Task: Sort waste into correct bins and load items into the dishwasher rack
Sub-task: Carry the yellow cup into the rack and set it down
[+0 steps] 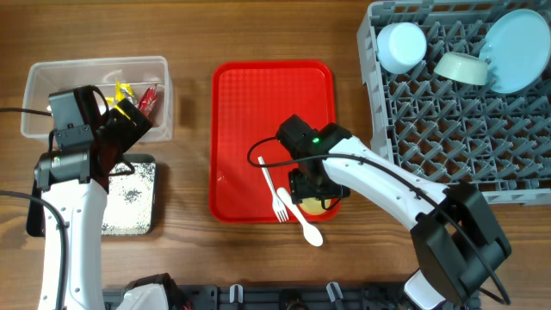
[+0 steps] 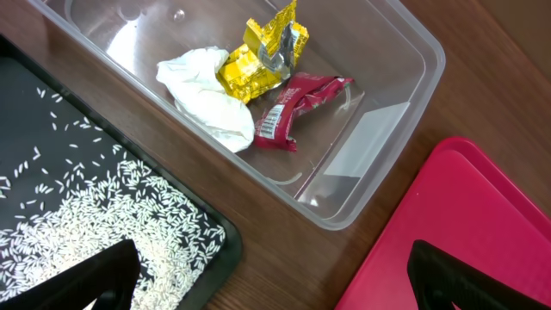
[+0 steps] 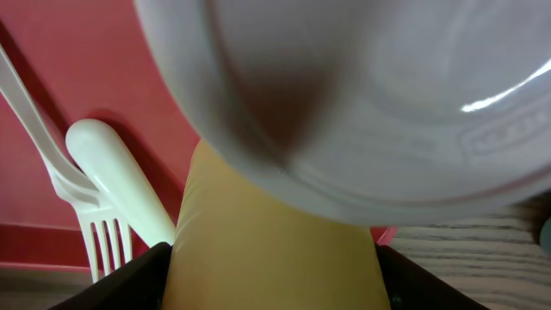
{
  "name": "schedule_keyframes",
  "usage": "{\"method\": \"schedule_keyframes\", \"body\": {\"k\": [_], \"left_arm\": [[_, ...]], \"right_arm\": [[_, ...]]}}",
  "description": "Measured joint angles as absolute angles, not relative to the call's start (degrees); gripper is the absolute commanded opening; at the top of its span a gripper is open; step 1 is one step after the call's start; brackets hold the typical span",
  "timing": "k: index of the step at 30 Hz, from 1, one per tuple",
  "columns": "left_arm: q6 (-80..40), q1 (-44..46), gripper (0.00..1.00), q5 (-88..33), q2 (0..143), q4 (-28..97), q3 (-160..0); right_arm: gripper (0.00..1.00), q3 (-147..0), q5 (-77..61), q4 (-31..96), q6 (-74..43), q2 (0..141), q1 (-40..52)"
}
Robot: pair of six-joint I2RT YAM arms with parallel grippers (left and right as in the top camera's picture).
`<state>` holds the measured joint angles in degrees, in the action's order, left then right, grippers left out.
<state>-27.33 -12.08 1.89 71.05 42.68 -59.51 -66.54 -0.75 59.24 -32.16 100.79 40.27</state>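
Wooden table point(image 1: 189, 34) carries one rack point(image 1: 448, 146) at 2 o'clock with three items: white cup point(image 1: 402, 46), green bowl point(image 1: 462, 67), plate point(image 1: 516, 50). One tub point(image 1: 39, 103) at 10 holds three scraps: tissue point(image 2: 207, 99), foil point(image 2: 258, 60), red wrapper point(image 2: 293, 108). One black tray point(image 2: 34, 112) at 8 holds rice grains. One fork point(image 1: 274, 194) and one spoon point(image 1: 303, 226) lie at 6 on the red tray point(image 1: 258, 112). Your left gripper point(image 2: 284, 280) hangs above tub and black tray, fingers spread wide. Your right gripper point(image 1: 312, 194), reaching in from 5, is closing on the yellow cup point(image 3: 267, 250).
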Motion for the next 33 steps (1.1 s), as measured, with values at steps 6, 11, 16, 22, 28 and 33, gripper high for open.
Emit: {"method": "schedule_keyframes", "body": {"k": [6,11,16,22,28,33], "left_arm": [[-27.3,-12.1,1.00,1.9,71.0,42.7,-59.5],[-27.3,-12.1,1.00,1.9,71.0,42.7,-59.5],[-27.3,-12.1,1.00,1.9,71.0,42.7,-59.5],[-27.3,-12.1,1.00,1.9,71.0,42.7,-59.5],[-27.3,-12.1,1.00,1.9,71.0,42.7,-59.5],[-27.3,-12.1,1.00,1.9,71.0,42.7,-59.5]], "right_arm": [[0.60,-66.6,-0.6,59.2,-32.9,100.8,40.3],[0.60,-66.7,-0.6,59.9,-33.0,100.8,40.3],[0.60,-67.4,-0.3,62.2,-33.0,100.7,40.2],[0.60,-69.8,0.1,66.1,-32.9,96.9,40.2],[0.57,-73.7,1.5,69.9,-32.9,88.3,40.0],[0.56,-74.3,3.8,71.7,-32.9,80.9,36.3]]}}
